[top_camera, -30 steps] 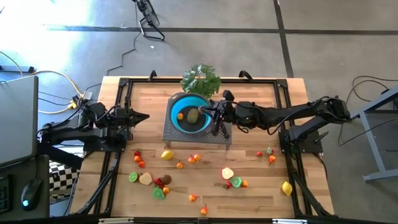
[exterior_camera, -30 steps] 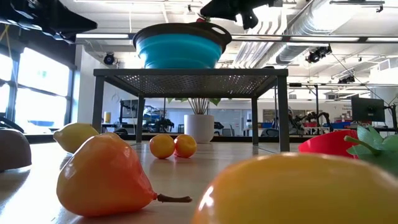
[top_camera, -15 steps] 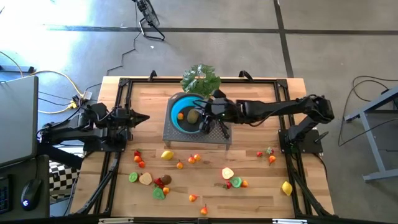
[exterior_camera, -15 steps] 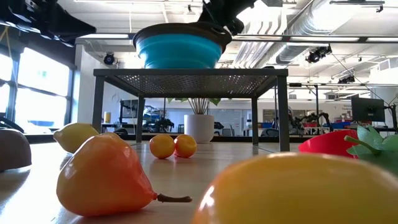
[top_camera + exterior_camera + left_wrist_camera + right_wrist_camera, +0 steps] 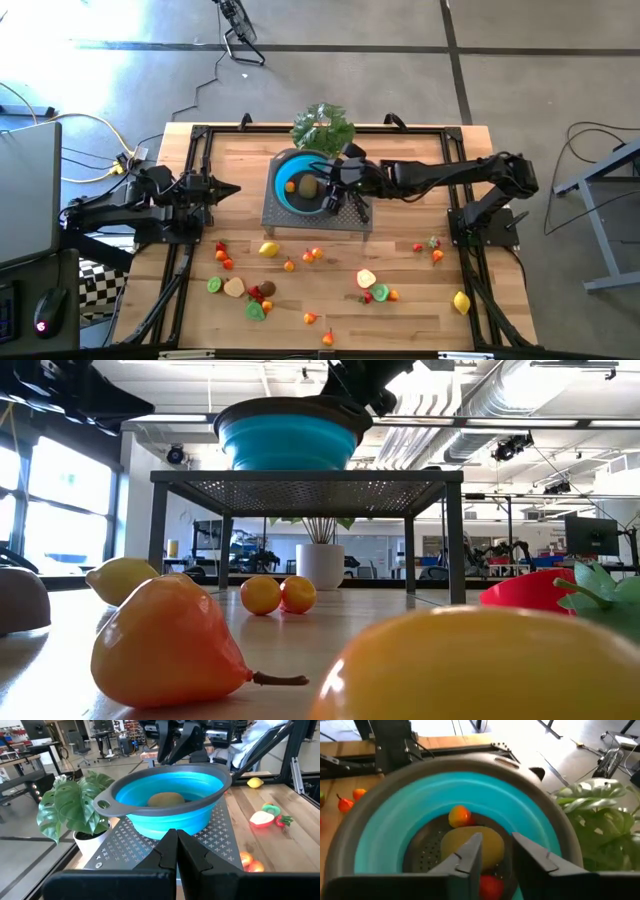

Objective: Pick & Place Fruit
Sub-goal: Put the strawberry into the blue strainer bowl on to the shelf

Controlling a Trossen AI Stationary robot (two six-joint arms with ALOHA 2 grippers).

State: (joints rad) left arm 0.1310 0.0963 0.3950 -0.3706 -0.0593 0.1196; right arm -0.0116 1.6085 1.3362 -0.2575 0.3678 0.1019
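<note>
A blue bowl (image 5: 303, 180) stands on a grey mesh stand (image 5: 318, 217) at the table's far middle. Inside it lie a brownish-yellow fruit (image 5: 470, 845) and a small orange one (image 5: 459, 815). My right gripper (image 5: 495, 855) hangs over the bowl's right rim, tipped down, its fingers apart. A red fruit (image 5: 490, 887) shows low in the gap between them. Many more fruits lie on the near half of the table, among them a lemon (image 5: 268, 249). My left gripper (image 5: 228, 188) waits shut at the table's left, pointing at the stand. My right gripper stands open, slanting down from the table's right, over the red fruit (image 5: 491, 889) seen in the gap between its fingers. Whether either finger touches that fruit, I cannot tell.
A leafy green plant (image 5: 323, 127) stands just behind the bowl. Loose fruits and slices lie scattered along the near side, from the left (image 5: 222, 258) to a lemon at the right (image 5: 461, 301). The bare wood between the stand and the left arm holds nothing.
My right gripper has sunk a little over the bowl's right rim and tipped its fingers downward. It is still moving slowly and opening.
</note>
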